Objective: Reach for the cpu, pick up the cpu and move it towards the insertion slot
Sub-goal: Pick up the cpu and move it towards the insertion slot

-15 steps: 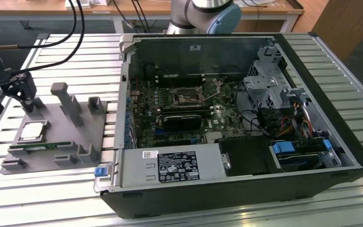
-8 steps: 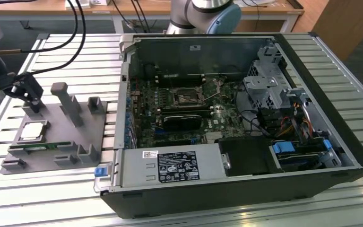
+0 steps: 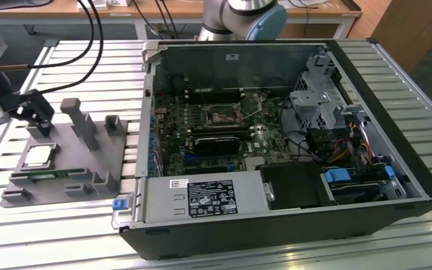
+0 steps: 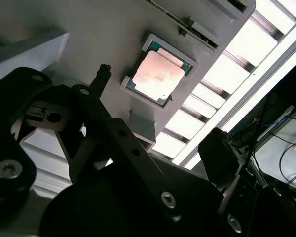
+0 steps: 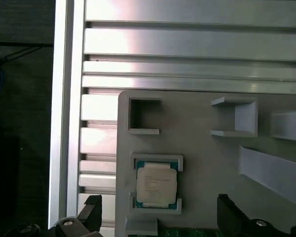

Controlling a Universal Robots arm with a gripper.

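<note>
Clipped at the frame's edge
The gripper (image 5: 159,212) and its fingers (image 5: 91,215) run out of shot; under the claw, the memory stick (image 5: 187,231) shows as a sliver.

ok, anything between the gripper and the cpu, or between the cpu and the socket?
Nothing visible between the open gripper and the cpu; it lies uncovered in its pocket on the grey fixture. Toward the insertion slot, the side wall of the computer case, open on top, stands in between.

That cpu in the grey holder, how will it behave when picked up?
The cpu looks flat and rigid, so it likely won't bend or roll. Its smooth metal top may be slippery. Raised corners of the grey holder probably block sideways pushes.
</note>
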